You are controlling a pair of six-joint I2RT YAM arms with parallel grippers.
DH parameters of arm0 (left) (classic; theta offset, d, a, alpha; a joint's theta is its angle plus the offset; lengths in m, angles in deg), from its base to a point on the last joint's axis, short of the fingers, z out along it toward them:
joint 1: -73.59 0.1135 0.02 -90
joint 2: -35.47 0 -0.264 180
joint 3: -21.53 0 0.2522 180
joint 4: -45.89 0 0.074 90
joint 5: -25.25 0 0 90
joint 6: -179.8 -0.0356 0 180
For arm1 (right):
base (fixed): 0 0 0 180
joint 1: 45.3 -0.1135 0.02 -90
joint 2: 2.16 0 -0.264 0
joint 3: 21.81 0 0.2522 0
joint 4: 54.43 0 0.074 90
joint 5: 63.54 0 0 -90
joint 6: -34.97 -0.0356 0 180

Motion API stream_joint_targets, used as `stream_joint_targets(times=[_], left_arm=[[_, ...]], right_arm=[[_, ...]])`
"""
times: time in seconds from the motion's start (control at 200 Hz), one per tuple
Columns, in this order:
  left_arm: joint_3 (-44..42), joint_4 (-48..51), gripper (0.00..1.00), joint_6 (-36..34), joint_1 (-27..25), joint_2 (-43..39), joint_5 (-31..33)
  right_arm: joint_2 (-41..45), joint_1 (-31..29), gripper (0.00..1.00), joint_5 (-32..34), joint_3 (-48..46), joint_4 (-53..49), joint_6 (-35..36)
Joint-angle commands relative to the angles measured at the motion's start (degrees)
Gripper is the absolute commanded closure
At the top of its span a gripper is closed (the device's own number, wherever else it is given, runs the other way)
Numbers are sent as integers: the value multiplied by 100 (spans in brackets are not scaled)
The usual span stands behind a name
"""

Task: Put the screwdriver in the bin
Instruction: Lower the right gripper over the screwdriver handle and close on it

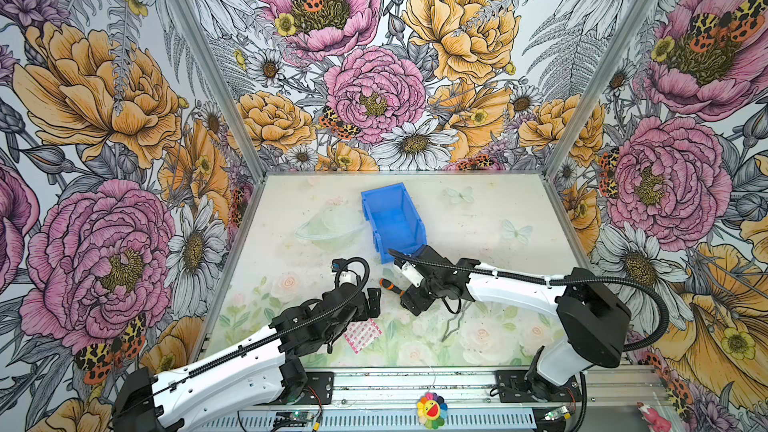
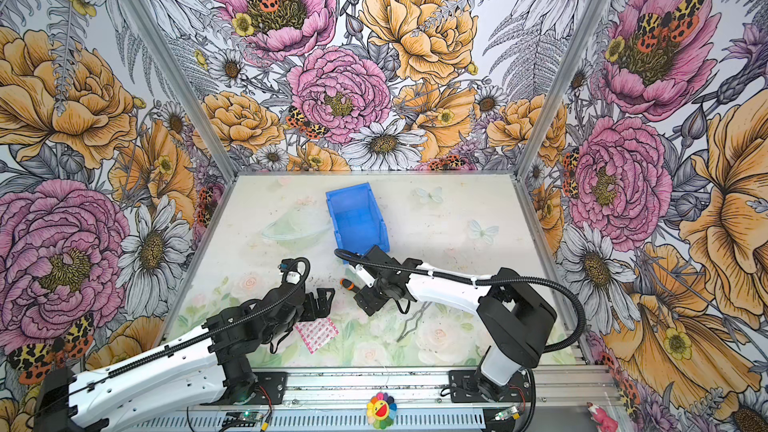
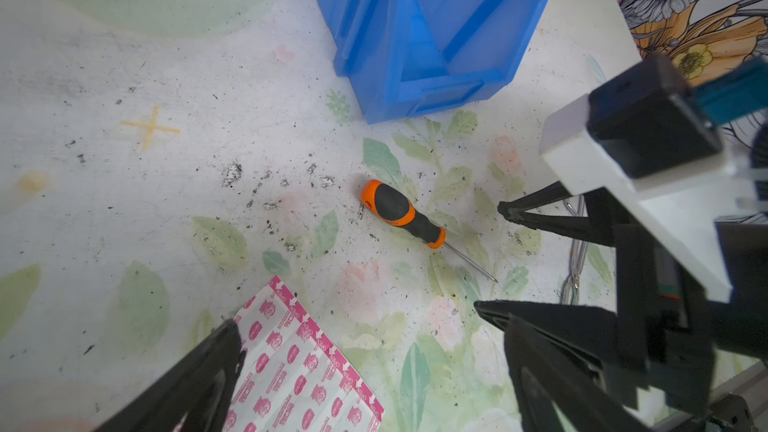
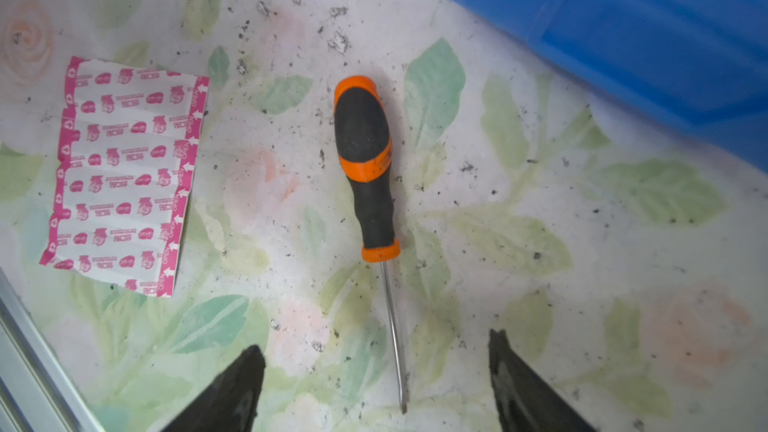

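Screwdriver (image 4: 365,160) is lying flat on the counter (image 1: 478,222), outside the bin (image 1: 368,211). The tip end of its thin shaft is sitting between the right jaws, and its black-and-orange handle is pointing away ahead of them. Those right jaws are standing spread, one fingertip (image 4: 245,384) on each side of the shaft. Neither is touching it, and nothing is being pinched. In both top views the right jaws are hanging low over the counter, with the handle poking out just beyond them toward the left jaws. The bin is sitting upright just beyond the right jaws, off to one side of the handle and apart from it. The left jaws are also standing spread and gripping nothing, with the screwdriver lying well ahead of them. A pink-and-white packet (image 3: 299,367) is lying flat just ahead of the left jaws. One of their fingertips is hanging at its edge, and I cannot tell whether it is touching. Grey wire tongs (image 1: 453,324) are lying behind the right jaws, partly hidden under that arm.
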Motion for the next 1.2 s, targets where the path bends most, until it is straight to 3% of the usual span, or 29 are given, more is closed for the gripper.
stream_joint_targets(times=[0.0,0.5,0.686,1.011,1.191], left_arm=[[-37,264,1,85,-23,-118,-150],[1,542,1,24,-20,-163,-332],[-21,547,1,-54,24,-170,-483],[1,562,1,-13,50,-204,-483],[25,591,1,-82,76,-226,-396]], right_arm=[[-166,-55,22,125,299,275,-4],[-1083,-110,39,166,841,529,-200],[-1271,-129,61,276,873,528,-205],[-1656,-170,73,320,895,528,-162],[-1268,-175,87,494,651,528,-172]])
